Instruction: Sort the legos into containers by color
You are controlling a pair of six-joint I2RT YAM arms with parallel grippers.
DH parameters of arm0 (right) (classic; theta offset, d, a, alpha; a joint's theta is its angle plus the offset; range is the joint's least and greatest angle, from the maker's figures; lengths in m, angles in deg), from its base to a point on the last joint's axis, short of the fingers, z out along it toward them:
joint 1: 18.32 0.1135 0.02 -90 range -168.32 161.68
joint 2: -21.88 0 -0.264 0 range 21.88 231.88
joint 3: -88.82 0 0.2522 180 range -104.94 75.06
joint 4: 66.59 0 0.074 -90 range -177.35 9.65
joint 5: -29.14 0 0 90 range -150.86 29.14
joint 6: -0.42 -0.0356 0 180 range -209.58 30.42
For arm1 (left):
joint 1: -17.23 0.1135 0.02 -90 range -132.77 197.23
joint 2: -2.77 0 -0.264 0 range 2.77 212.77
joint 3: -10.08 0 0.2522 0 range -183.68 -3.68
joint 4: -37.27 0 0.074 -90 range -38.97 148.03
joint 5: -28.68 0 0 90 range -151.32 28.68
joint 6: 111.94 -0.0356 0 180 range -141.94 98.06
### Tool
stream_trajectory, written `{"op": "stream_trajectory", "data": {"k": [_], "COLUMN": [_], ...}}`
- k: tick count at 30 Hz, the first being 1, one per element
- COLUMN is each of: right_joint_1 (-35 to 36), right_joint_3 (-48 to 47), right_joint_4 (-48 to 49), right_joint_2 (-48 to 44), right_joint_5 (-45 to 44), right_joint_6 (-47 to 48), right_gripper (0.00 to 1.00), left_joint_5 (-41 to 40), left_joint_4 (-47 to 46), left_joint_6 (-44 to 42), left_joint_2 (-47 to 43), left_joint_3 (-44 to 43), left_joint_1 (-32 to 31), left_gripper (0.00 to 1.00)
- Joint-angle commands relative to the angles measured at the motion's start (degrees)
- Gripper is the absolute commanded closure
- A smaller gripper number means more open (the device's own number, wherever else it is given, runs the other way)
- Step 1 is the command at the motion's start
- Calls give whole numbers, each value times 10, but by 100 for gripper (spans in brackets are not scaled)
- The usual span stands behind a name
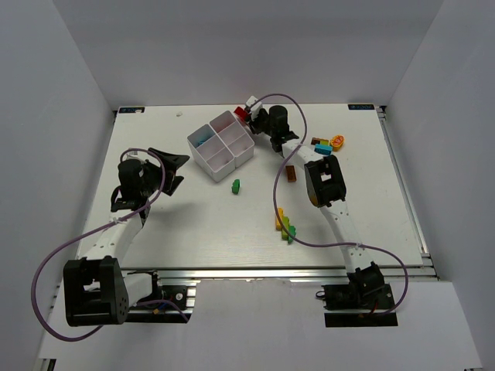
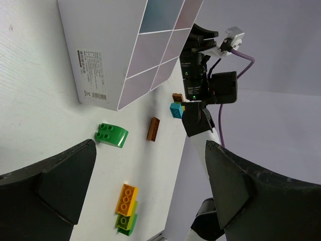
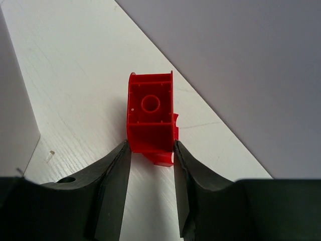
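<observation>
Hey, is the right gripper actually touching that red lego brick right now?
Touching. In the right wrist view both fingers of the right gripper press against the sides of the red brick, no gap.

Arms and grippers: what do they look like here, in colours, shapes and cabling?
The left arm and right arm both mix black joint housings with white links, on black bases. A purple cable loops loosely off the left arm, and a second purple cable arcs over the right. The left gripper and right gripper each have two broad black wedge-shaped fingers. The right-arm joints are plain black.
</observation>
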Motion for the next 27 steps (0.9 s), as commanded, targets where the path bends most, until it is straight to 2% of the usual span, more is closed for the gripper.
{"op": "stream_trajectory", "data": {"k": [1,17,27], "right_joint_1": [-4,-10,-25], "right_joint_3": [4,62,190], "right_joint_4": [9,-7,23], "right_joint_2": [-19,-63,-144], "right_joint_5": [-9,-12,2], "right_joint_6": [2,-10,-10], "right_gripper": [100,100,100], "left_joint_5": [2,1,-2], "left_joint_4": [0,3,-1], "left_joint_6": [-6,-8,-3], "left_joint_2": [-14,-25,-33], "left_joint_3": [-15,-16,-9], "left_joint_1": [3,3,3], "left_gripper": [2,2,2]}}
